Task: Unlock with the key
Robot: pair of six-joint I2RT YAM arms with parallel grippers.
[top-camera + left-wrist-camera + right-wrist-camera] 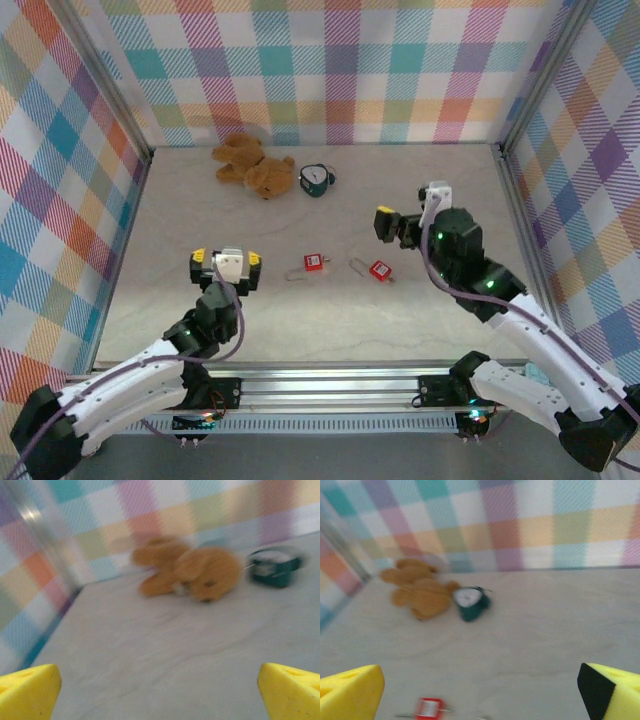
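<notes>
Between the hands, on the tabletop (330, 320), lie the left padlock (314, 263) and right padlock (380, 270), both red; key not distinguishable beside them. Left hand (226, 262) and right hand (410, 205) gape wide, empty; right hand higher.

The counter (320, 320) is a pale, smooth, matt surface with marble-like veins, and the teddy bear (255, 167) is of soft brown plush cloth. The red padlocks (313, 263) have bodies that look like plastic, each with a thin shiny metal shackle. The yellow jaws of the left gripper (160, 690) and the right gripper (480, 690) look like matt plastic, and the rail (330, 380) at the near edge is bright metal.
</notes>
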